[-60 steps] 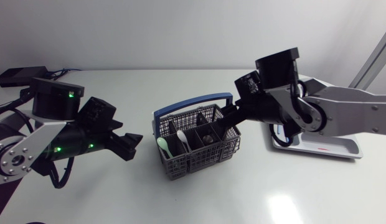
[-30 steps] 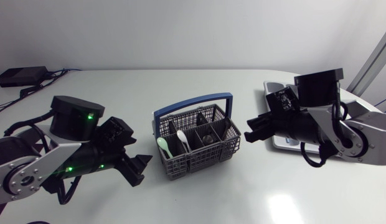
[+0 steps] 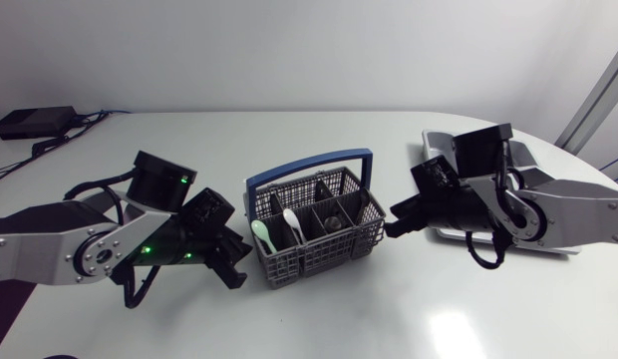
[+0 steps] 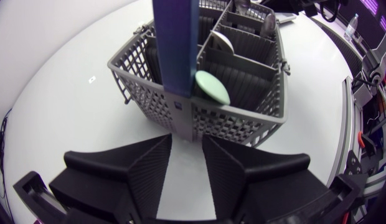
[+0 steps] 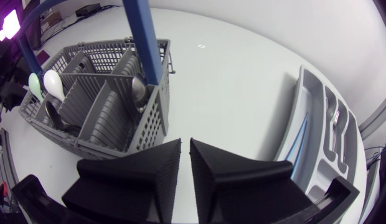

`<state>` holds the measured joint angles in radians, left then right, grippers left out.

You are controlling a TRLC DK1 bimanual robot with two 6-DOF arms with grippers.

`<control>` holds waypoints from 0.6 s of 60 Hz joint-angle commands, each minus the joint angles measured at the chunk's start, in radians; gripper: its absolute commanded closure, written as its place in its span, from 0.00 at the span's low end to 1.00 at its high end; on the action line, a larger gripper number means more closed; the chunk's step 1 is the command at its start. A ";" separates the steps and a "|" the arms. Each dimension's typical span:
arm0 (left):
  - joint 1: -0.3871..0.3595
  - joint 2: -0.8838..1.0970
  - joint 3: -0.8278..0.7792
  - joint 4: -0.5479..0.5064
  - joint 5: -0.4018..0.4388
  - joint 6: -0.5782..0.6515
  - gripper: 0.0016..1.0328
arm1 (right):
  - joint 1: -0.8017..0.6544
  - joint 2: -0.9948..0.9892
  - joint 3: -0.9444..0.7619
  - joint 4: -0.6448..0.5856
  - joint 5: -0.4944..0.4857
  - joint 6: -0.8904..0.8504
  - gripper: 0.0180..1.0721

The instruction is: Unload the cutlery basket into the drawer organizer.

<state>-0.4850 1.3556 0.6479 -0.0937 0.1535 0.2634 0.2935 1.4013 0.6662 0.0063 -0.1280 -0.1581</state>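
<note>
Matte black, the left gripper (image 4: 187, 146) is seen with fingers slightly spread and empty, just short of the left end of the basket (image 3: 319, 239). There a green spoon (image 4: 211, 88) is stood upright, bowl up. The right gripper (image 5: 185, 146), all but pressed together on nothing, is set off the basket's right end, nearer the organizer (image 5: 317, 134) at the tabletop's right edge. The spoon is therefore judged the left arm's.

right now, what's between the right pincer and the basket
Nothing. The right wrist view shows only bare table between the right pincer and the basket.
</note>
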 commanded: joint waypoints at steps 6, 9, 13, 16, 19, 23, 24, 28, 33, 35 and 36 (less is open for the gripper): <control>0.031 0.039 0.050 0.045 0.015 0.004 0.68 | 0.096 -0.042 0.012 -0.042 -0.012 0.011 0.85; 0.048 0.053 0.061 0.049 0.018 0.005 0.68 | 0.121 -0.053 0.012 -0.052 -0.012 0.019 0.85; 0.071 0.069 0.075 0.054 0.020 0.011 0.68 | 0.147 -0.061 0.015 -0.071 -0.012 0.026 0.85; 0.091 0.079 0.082 0.057 0.031 0.019 0.68 | 0.167 -0.067 0.018 -0.083 -0.010 0.037 0.85; 0.117 0.088 0.090 0.066 0.044 0.025 0.68 | 0.184 -0.068 0.024 -0.095 -0.010 0.043 0.85; 0.152 0.105 0.105 0.071 0.066 0.036 0.68 | 0.207 -0.070 0.030 -0.101 -0.002 0.052 0.85; 0.163 0.109 0.110 0.071 0.073 0.037 0.68 | 0.210 -0.070 0.032 -0.101 0.001 0.054 0.85; 0.200 0.134 0.125 0.072 0.098 0.050 0.68 | 0.222 -0.062 0.039 -0.101 0.008 0.061 0.85; 0.227 0.163 0.137 0.077 0.120 0.059 0.68 | 0.239 -0.048 0.050 -0.098 0.028 0.069 0.85; 0.237 0.171 0.139 0.078 0.130 0.059 0.68 | 0.243 -0.042 0.055 -0.094 0.034 0.074 0.85; 0.240 0.174 0.141 0.080 0.135 0.060 0.68 | 0.243 -0.039 0.058 -0.092 0.037 0.077 0.85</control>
<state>-0.2630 1.4960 0.7528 -0.0273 0.2573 0.2962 0.5179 1.3430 0.6849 -0.0944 -0.0978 -0.1116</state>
